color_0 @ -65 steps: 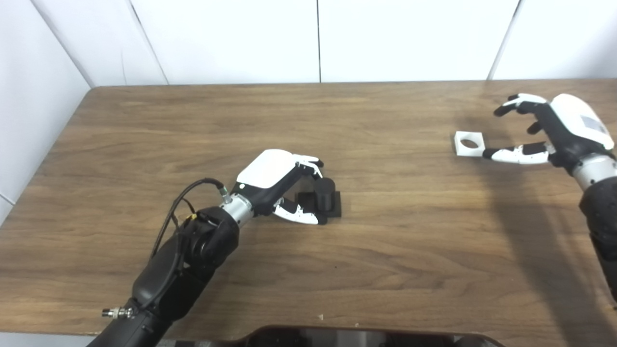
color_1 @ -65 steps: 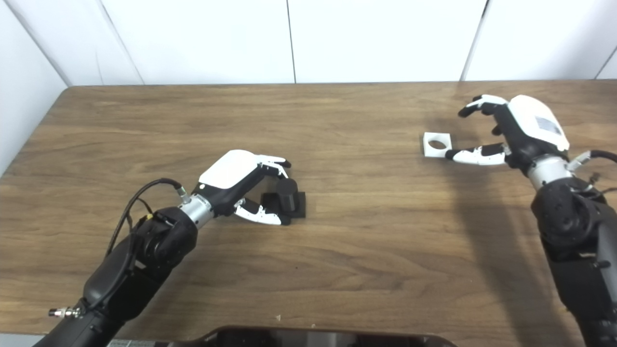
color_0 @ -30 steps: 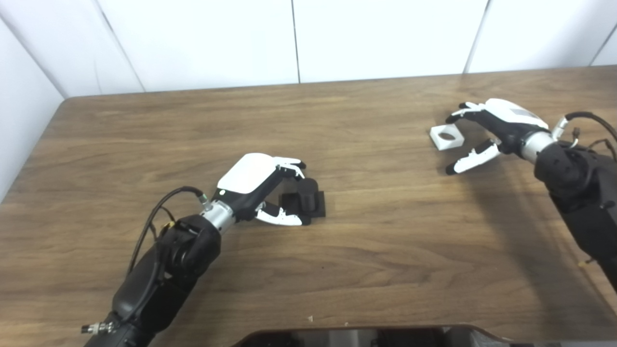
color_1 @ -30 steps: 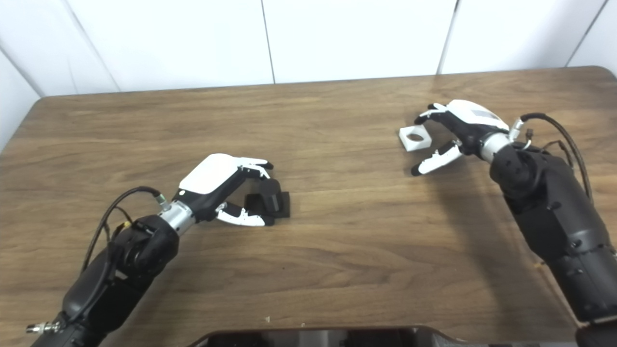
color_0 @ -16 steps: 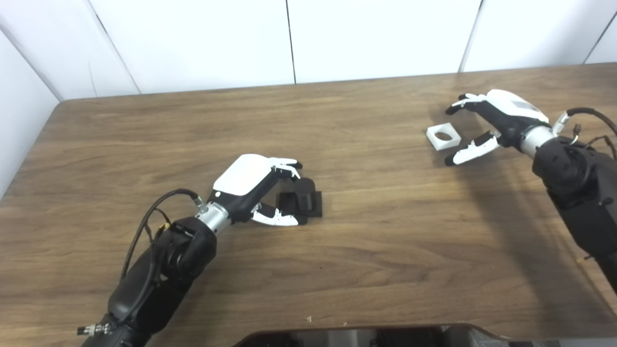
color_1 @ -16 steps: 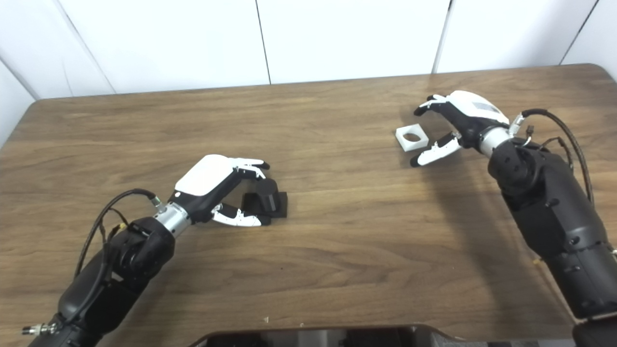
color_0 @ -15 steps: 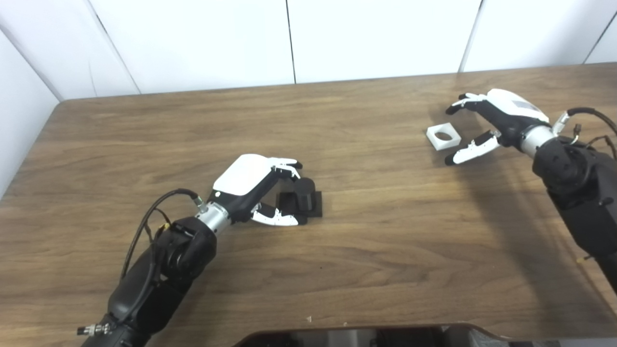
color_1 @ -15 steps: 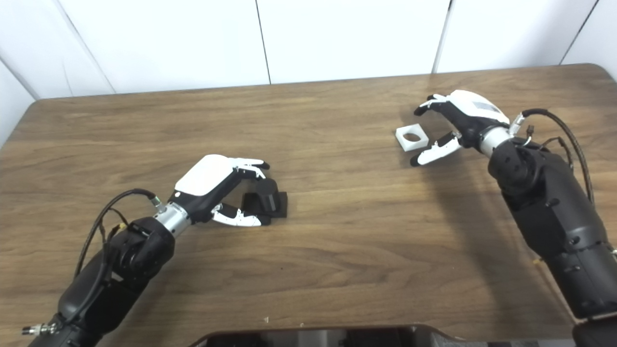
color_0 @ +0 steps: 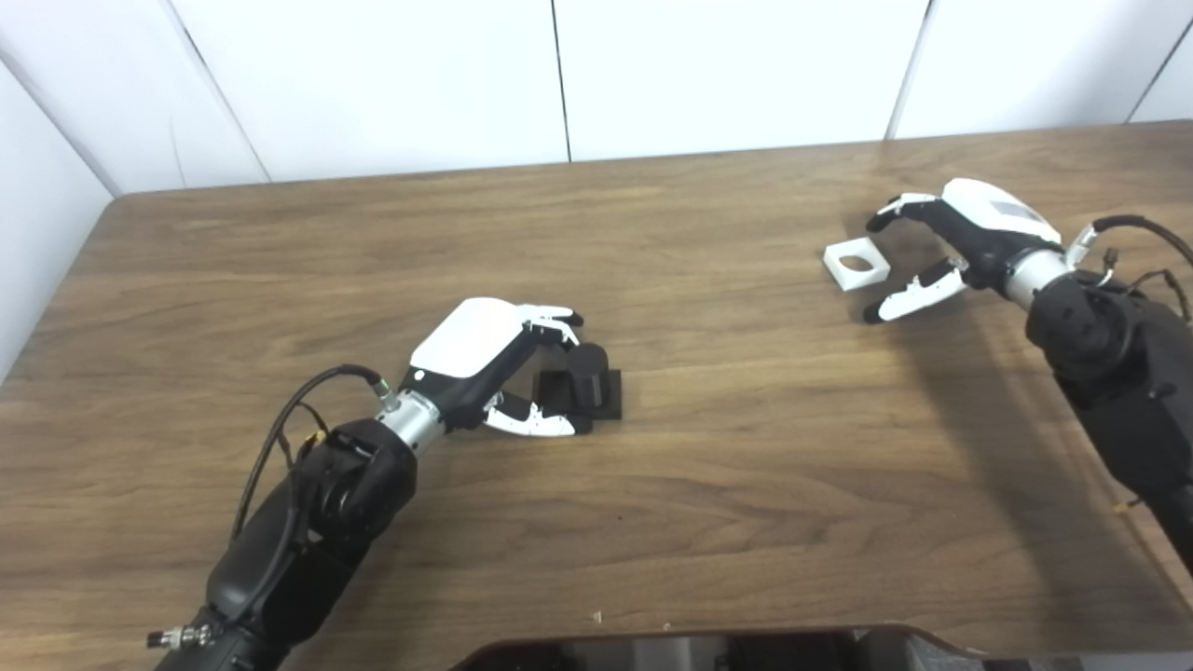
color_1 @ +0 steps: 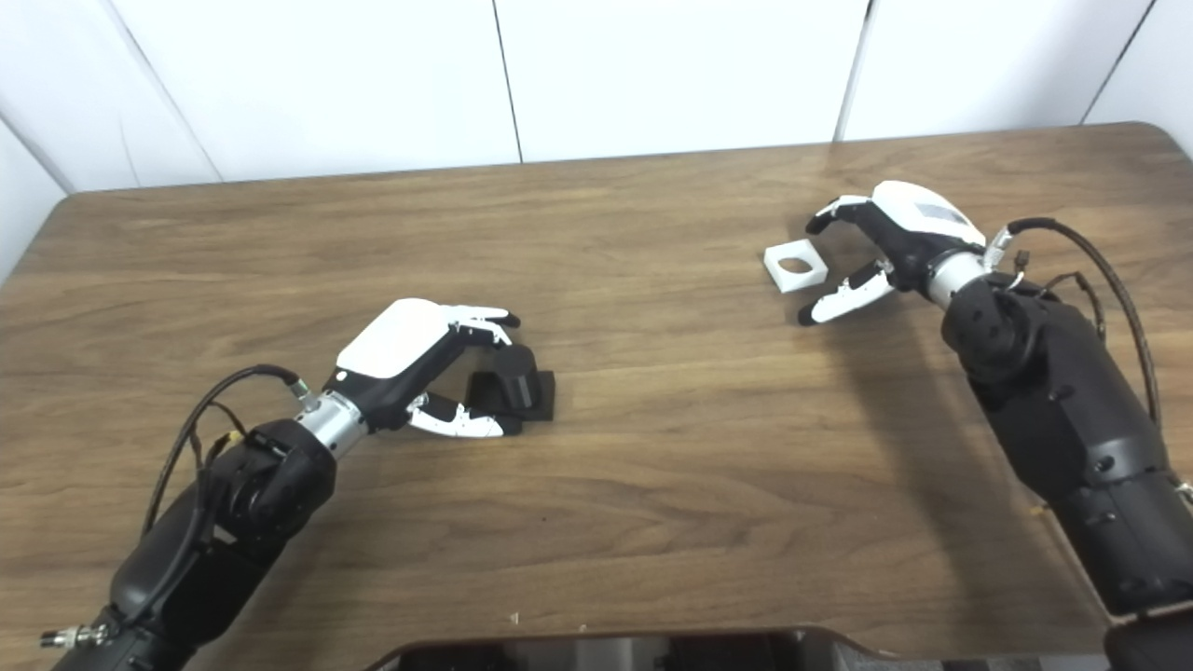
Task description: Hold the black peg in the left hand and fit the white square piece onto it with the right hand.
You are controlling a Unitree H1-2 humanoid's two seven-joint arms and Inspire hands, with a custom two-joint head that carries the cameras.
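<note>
Table (color_0: 746,485) of brown wood fills my view. Left hand (color_0: 494,359) is half open around the black peg (color_0: 582,391) near the middle (peg resting on the wood). Far right, my right hand (color_0: 951,247) is spread empty beside the white square piece (color_0: 856,264), lying flat.

You are looking at a test bench in a lab or robot workroom, not a home. A bare wooden table (color_0: 652,522) stands against plain white wall panels (color_0: 727,75), which rise behind its far edge and along its left side. On the table, only a black peg block (color_0: 582,391) and a white square piece (color_0: 856,264), both plain test parts.
</note>
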